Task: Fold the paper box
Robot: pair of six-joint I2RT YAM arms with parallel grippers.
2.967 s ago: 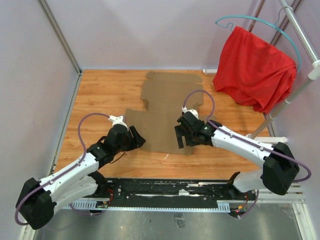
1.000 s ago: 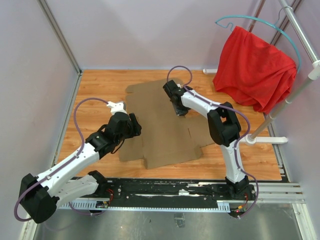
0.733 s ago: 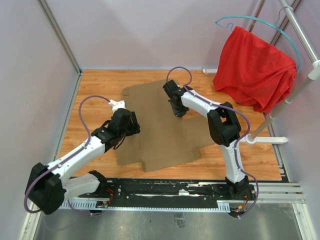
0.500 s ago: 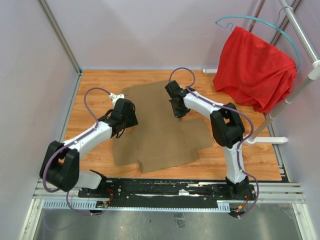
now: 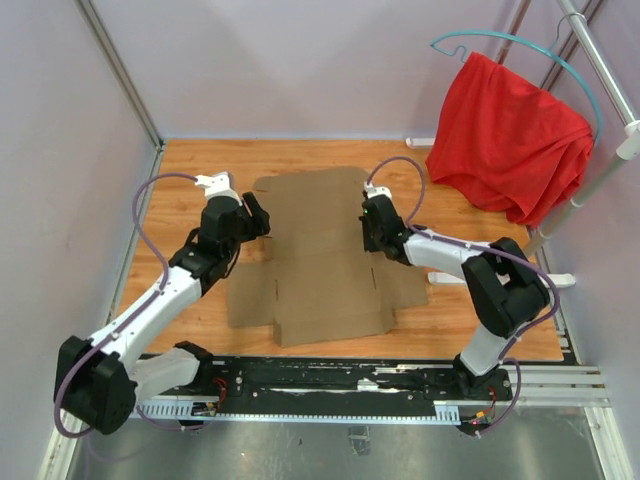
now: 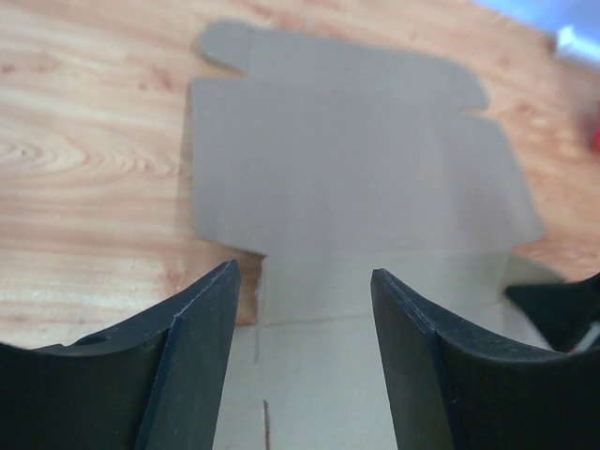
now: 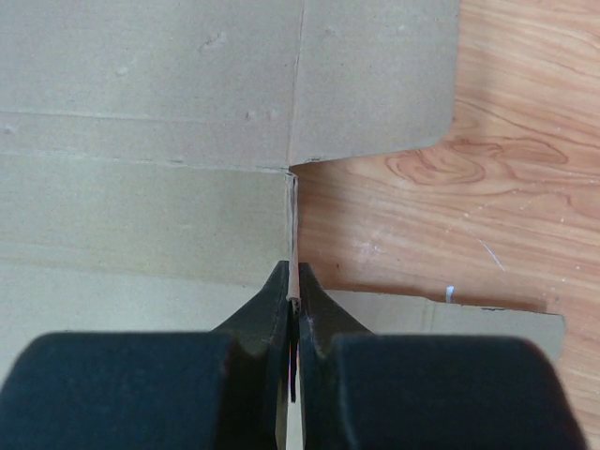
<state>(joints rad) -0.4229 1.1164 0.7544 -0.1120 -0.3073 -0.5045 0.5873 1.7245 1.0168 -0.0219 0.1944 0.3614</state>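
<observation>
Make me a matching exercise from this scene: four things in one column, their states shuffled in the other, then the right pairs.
Things
1. box
2. cloth
3. left gripper
4. right gripper

States
A. shut, pinching a cardboard edge
B. hangs from a hanger
C. open, holding nothing
D. lies spread out on the table

Pairs: 1-D, 2-B, 3-C, 4-A

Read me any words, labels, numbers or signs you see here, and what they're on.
No readable text anywhere. The paper box is plain and unprinted; the red cloth shows no print; the wooden table carries no legible marks.
</observation>
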